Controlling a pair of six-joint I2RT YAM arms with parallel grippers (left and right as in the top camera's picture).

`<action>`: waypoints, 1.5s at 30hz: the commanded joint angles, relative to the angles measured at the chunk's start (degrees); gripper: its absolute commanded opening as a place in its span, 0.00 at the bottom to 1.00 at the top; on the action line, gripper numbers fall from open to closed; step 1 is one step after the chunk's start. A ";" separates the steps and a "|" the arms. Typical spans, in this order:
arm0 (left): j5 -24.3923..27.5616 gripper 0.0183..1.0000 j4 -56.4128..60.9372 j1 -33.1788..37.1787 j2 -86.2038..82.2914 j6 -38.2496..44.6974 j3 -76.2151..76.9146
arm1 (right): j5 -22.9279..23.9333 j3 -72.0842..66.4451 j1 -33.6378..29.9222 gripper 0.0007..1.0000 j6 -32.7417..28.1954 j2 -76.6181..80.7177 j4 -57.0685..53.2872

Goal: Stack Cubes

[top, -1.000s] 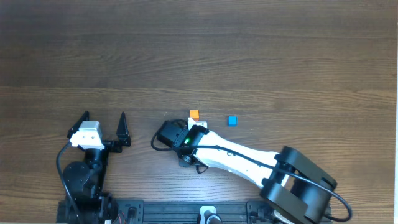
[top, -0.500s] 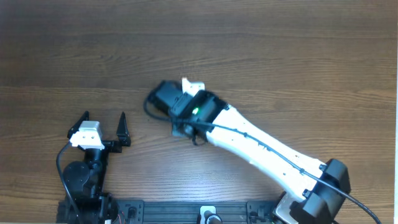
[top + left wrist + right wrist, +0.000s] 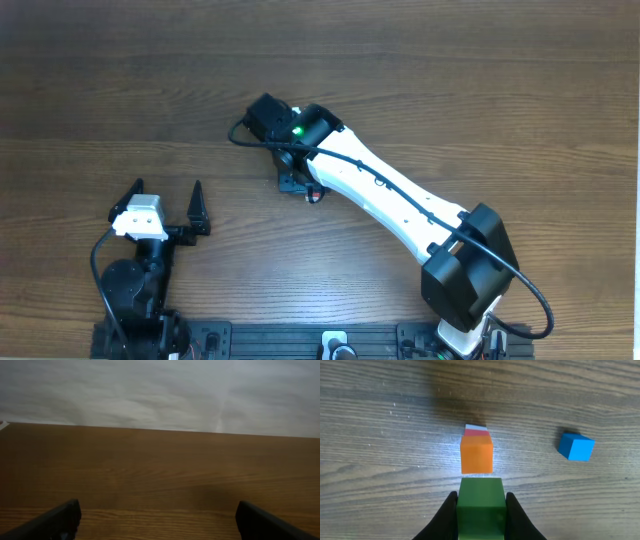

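Tabletop [image 3: 480, 80]: brown wood-grain board with the grain running side to side, covering the whole top view; a pale glare patch lies on it around the cubes in the right wrist view. Black rail [image 3: 260, 335]: along the bottom edge of the top view, carrying both arm bases. Backdrop [image 3: 160, 390]: plain pale grey-white surface rising beyond the tabletop's far edge in the left wrist view. Left tool [image 3: 166, 200]: lower left of the top view, near its base, its two dark fingers spread wide with nothing between them. Right arm [image 3: 400, 205]: white, running from the lower right of the top view up across the centre. Right tool [image 3: 480, 502]: clamped on the green cube [image 3: 480, 497], one finger against each side face, carried above the tabletop. Orange cube [image 3: 476, 455]: on top of a stack just beyond the green cube and in line with it. Red sliver [image 3: 476, 433]: shows at the orange cube's far edge with a pale strip past it; these are the blocks stacked under the orange cube. Blue cube [image 3: 576, 446]: alone on the tabletop, well apart to one side of the orange cube.
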 commanded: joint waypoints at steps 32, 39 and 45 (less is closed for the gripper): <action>0.33 1.00 0.00 0.28 -0.31 0.66 -0.42 | -2.64 0.76 -2.25 0.01 -1.16 4.52 3.19; 0.33 1.00 0.00 0.28 -0.31 0.66 -0.42 | -2.64 0.76 -2.73 0.01 -1.16 4.52 3.17; 0.33 1.00 0.00 0.28 -0.28 0.66 -0.42 | -2.71 0.52 -3.06 0.01 -0.02 4.52 3.06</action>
